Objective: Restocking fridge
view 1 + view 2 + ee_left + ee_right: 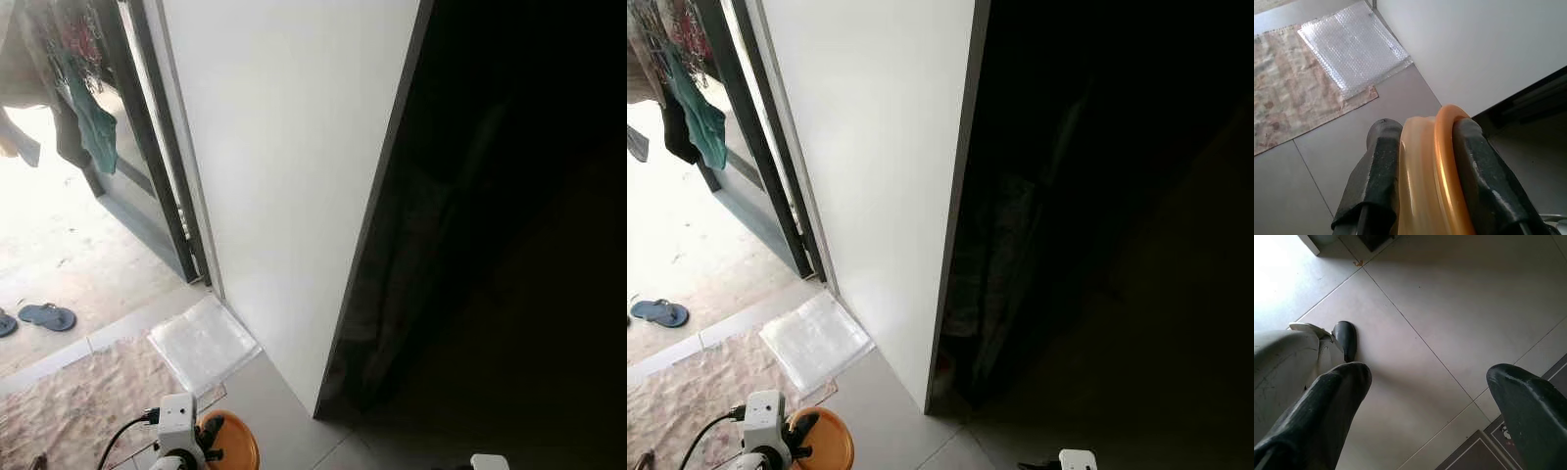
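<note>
While the left pincer (pixel 1422 196) pinches an orange lid (pixel 1449 166) low at the robot's left, the carrying step appears underway — next, finding the fridge. Right pincer (pixel 1430 396) spread over floor tiles (pixel 1415 298). Ahead: a white wall (pixel 294 166), bubble wrap (pixel 204 343), rug (pixel 78 401) — a dark room beyond.

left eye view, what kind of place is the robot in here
Probably a home, just inside a doorway to an outdoor yard: laundry hangs outside, sandals lie on the ground, and a patterned rug covers the tiled floor beside a white wall.
</note>
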Available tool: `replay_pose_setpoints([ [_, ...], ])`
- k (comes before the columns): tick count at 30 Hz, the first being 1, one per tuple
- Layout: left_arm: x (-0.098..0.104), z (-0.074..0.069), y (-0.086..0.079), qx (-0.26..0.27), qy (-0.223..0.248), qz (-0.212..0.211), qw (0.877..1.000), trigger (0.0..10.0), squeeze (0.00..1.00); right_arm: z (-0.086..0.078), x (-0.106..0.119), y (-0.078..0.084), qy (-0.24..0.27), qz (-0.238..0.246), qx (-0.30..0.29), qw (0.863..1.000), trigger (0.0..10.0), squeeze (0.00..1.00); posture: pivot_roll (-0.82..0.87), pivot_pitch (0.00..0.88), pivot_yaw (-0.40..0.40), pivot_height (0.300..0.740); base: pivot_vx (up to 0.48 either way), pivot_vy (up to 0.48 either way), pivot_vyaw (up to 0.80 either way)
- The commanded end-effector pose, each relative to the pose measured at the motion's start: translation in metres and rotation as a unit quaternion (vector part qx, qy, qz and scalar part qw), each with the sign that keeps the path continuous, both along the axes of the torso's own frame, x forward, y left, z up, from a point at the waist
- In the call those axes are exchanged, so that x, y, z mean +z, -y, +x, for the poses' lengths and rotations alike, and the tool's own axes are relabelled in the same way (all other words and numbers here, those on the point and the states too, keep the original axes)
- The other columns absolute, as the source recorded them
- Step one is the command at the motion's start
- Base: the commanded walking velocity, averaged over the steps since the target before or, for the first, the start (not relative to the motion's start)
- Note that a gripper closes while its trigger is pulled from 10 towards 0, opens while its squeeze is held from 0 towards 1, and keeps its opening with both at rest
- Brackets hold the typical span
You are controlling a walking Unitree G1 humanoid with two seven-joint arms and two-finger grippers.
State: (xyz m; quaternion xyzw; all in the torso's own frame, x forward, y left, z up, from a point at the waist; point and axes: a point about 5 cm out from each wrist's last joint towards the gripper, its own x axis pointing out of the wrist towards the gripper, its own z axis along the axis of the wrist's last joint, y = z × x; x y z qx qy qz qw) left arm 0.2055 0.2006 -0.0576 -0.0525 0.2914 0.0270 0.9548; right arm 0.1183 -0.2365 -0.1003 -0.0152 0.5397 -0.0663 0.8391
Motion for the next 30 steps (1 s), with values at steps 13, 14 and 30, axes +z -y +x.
replay_pose_setpoints([
  [13,0.028,0.005,-0.002,-0.065,0.127,0.089,0.986,10.0,0.00,-0.002,0.002,0.006,0.015,-0.006,-0.012,1.000,10.0,0.00,-0.07,0.008,-0.091,0.740,0.000,0.000,0.00],
  [14,0.025,0.005,-0.004,-0.058,0.114,0.088,0.988,10.0,0.00,0.000,0.002,0.004,0.023,0.002,-0.018,1.000,10.0,0.00,-0.07,0.007,-0.088,0.740,0.000,0.000,0.00],
  [30,-0.010,-0.010,-0.024,0.049,-0.102,0.057,0.992,10.0,0.00,0.006,0.001,-0.011,0.055,0.015,-0.030,0.998,10.0,0.00,-0.15,0.000,-0.004,0.740,0.000,0.000,0.00],
])
